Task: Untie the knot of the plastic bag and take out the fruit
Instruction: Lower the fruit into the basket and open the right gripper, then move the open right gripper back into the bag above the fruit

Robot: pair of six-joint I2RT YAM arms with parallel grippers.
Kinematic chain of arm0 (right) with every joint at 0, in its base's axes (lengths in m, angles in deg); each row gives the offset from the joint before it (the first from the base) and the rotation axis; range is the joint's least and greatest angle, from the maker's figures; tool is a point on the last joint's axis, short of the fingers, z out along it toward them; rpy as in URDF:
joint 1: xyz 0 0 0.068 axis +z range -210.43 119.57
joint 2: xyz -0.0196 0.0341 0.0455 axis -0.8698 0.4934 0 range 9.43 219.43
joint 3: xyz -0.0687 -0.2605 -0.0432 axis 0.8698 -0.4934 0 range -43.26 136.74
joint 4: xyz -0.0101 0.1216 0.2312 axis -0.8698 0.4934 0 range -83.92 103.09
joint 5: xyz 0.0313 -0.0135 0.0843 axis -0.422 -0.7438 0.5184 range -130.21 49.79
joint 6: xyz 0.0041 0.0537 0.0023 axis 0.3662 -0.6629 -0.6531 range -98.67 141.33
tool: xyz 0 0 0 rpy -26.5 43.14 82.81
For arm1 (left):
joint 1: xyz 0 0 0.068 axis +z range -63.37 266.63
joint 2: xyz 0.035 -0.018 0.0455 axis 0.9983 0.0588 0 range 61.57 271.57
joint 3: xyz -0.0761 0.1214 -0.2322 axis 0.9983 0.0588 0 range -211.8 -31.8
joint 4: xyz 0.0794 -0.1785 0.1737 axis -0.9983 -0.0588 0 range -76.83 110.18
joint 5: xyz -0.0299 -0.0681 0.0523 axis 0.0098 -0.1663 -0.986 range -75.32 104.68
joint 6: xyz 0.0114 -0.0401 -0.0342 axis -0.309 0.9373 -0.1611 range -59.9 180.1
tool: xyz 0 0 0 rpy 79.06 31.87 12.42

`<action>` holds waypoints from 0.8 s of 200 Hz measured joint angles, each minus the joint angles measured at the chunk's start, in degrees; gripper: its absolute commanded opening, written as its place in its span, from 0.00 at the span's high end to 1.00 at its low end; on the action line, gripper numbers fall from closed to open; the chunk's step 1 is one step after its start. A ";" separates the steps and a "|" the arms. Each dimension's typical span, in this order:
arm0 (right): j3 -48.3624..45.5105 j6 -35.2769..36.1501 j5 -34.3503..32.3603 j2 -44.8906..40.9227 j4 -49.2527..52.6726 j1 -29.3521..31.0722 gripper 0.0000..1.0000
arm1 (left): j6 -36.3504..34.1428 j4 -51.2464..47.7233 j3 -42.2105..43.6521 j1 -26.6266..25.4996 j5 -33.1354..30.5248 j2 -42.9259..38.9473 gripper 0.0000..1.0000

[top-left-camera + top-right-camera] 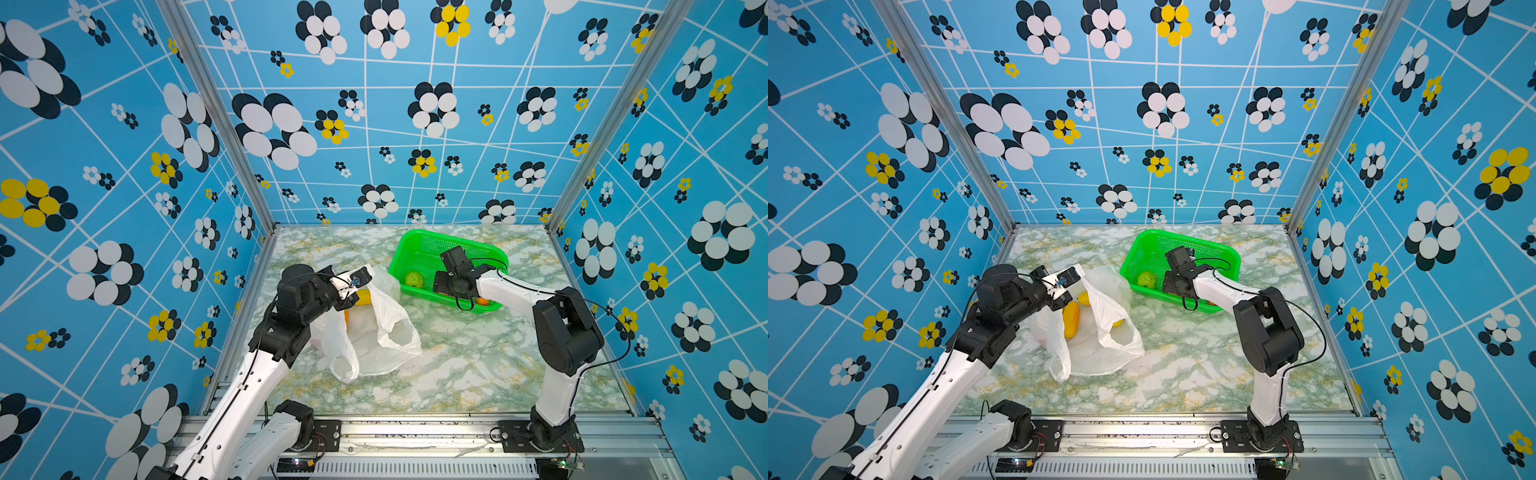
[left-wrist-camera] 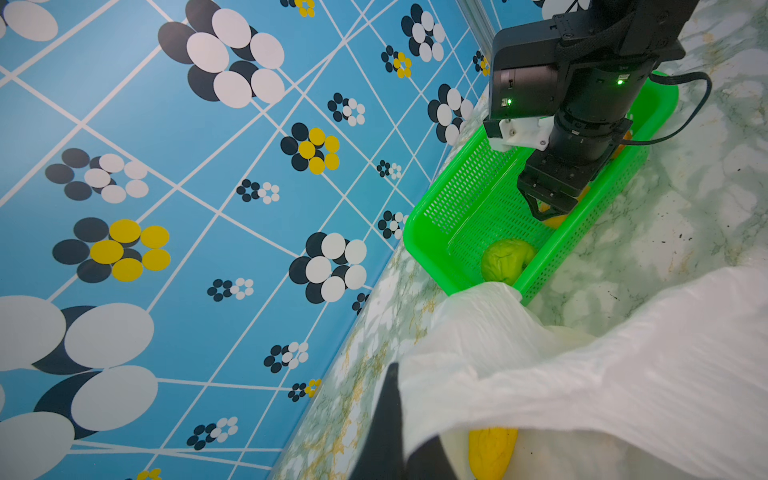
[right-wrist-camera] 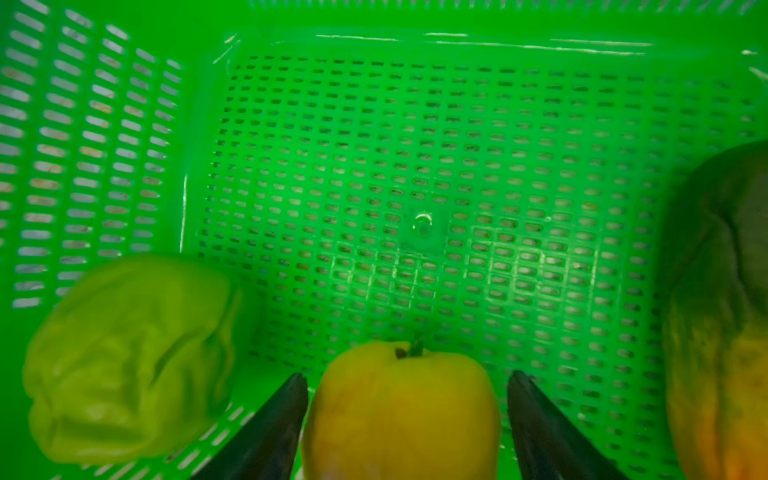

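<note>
The white plastic bag (image 1: 374, 332) (image 1: 1100, 345) lies crumpled left of centre with its mouth gaping; its loop handles lie apart and the knot is out of view. My left gripper (image 2: 405, 440) is shut on the bag's far rim and holds it up. Yellow fruit (image 1: 1071, 318) (image 2: 492, 451) shows inside the bag. My right gripper (image 3: 407, 374) (image 2: 550, 214) is down in the green basket, open, with a yellow apple-like fruit (image 3: 399, 415) resting between its spread fingers. A green round fruit (image 1: 414, 279) (image 3: 129, 357) and a green-orange fruit (image 3: 715, 332) lie in the basket too.
The green mesh basket (image 1: 415, 241) (image 1: 1142, 241) (image 2: 428, 245) stands at the back of the marble table (image 1: 478, 365), just right of the bag. Patterned blue walls close in the back and both sides. A metal rail runs along the front edge.
</note>
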 measured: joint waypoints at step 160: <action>-19.50 14.47 -12.66 -39.41 -18.25 20.79 0.22 | -0.61 -0.02 0.02 -0.11 -0.50 0.00 1.00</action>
